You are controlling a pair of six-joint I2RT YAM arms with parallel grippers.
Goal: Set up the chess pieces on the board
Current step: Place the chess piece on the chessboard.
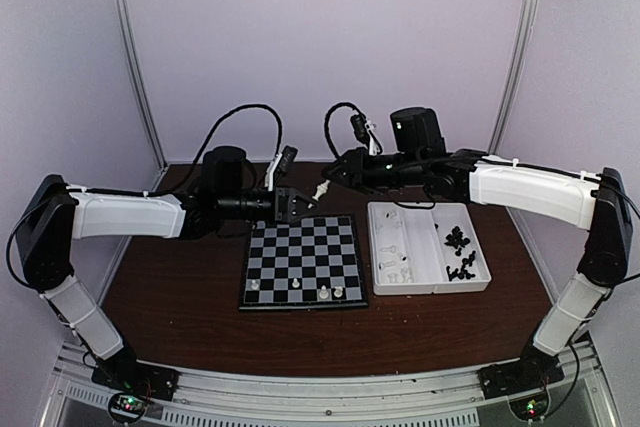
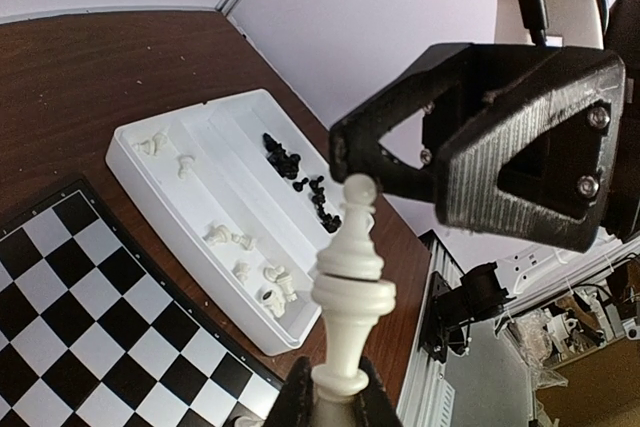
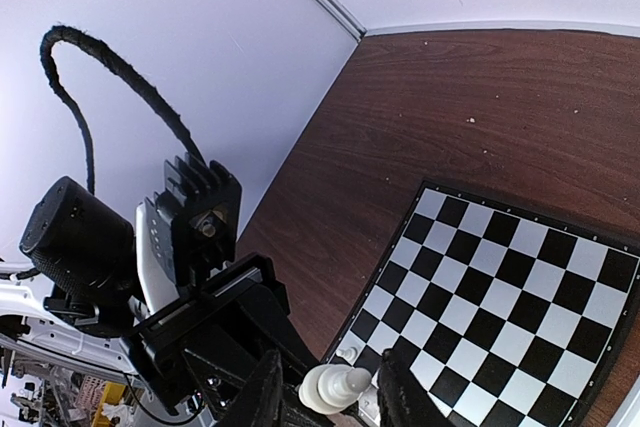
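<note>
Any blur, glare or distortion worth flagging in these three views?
Top view: soft even light, no glare, though the pieces in the tray are too small to tell apart. Left wrist view: the white piece is sharp and close, the board crisp behind it. Right wrist view: steeply tilted; that piece sits at the very bottom, the dark fingers beside it showing little detail.

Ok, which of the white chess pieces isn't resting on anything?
The tall white piece, pinched by its base in the left tool and held up in the air. The other white pieces stand on the board or lie in the tray.
</note>
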